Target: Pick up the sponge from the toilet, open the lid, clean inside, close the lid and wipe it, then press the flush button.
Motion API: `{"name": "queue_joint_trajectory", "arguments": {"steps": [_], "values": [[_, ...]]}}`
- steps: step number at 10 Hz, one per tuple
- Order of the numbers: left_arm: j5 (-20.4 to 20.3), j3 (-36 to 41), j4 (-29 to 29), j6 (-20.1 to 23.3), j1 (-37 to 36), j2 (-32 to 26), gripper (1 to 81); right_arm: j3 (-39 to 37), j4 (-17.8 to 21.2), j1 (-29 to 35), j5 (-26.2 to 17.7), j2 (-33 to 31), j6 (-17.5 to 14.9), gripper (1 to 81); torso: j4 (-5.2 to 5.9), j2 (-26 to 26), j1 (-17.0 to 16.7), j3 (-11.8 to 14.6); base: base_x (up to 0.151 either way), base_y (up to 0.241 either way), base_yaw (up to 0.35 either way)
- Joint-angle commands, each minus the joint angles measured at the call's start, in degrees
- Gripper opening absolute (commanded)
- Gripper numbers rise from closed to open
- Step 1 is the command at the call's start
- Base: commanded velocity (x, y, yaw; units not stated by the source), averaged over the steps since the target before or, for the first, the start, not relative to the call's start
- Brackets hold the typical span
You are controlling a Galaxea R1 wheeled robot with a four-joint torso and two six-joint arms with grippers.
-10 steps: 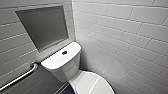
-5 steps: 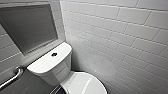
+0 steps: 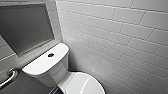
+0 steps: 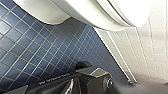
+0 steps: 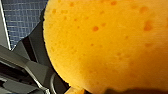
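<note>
Showed a glossy white toilet point(image 3: 47, 67), a dark flush button point(image 3: 50, 55), white wall tiles point(image 3: 120, 37) in a brick pattern, blue floor tiles point(image 4: 30, 50) in a pale-lined square grid, a bright orange sponge point(image 5: 105, 45) pitted with darker orange.

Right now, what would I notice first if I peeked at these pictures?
The bright orange sponge, huge and close in the right wrist view. Then the white toilet beside the white tiled wall, its dark flush button in the middle of the tank top.
</note>
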Motion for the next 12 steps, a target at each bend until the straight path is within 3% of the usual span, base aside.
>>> {"name": "queue_joint_trajectory", "arguments": {"steps": [1,3,6,9,10,11,12], "values": [[4.5,-0.4,-2.6,0.0,-6.5,2.7,81.1,-10.3,-1.6,-3.4,-2.2,3.9,-0.2,1.0,0.00,0.0,0.0,0.0,0.000,0.000,0.000],[5.7,-2.1,-2.6,0.0,-7.0,5.1,81.1,-14.5,-2.5,-4.4,-1.0,6.1,-0.1,1.0,0.00,0.0,0.0,0.0,0.000,0.000,0.000],[6.9,-4.1,-2.4,0.0,-7.0,6.9,81.1,-14.2,-4.7,-5.3,-0.6,6.6,0.1,1.0,0.00,0.0,0.0,0.0,0.000,0.000,0.000],[7.5,-5.0,-2.4,0.0,-7.0,7.0,81.1,-19.3,-7.5,-4.9,-6.2,10.7,-0.4,1.0,0.00,0.0,0.0,0.0,0.000,0.000,0.000],[8.3,-4.9,-2.4,0.0,-7.0,7.4,81.1,-21.4,-7.0,-4.3,-7.2,12.4,-2.2,1.0,0.00,0.0,0.0,0.0,0.000,0.000,0.000],[8.3,-4.8,-2.4,0.0,-7.0,7.8,81.1,-21.2,-4.0,-4.2,-8.6,12.5,-7.1,1.0,0.00,0.0,0.0,0.0,0.000,0.000,0.000],[8.3,-4.8,-2.4,0.0,-7.0,8.4,81.1,-20.9,2.5,-4.4,-8.8,12.4,-12.9,1.0,0.00,0.0,0.0,0.0,0.000,0.000,0.000]]}}
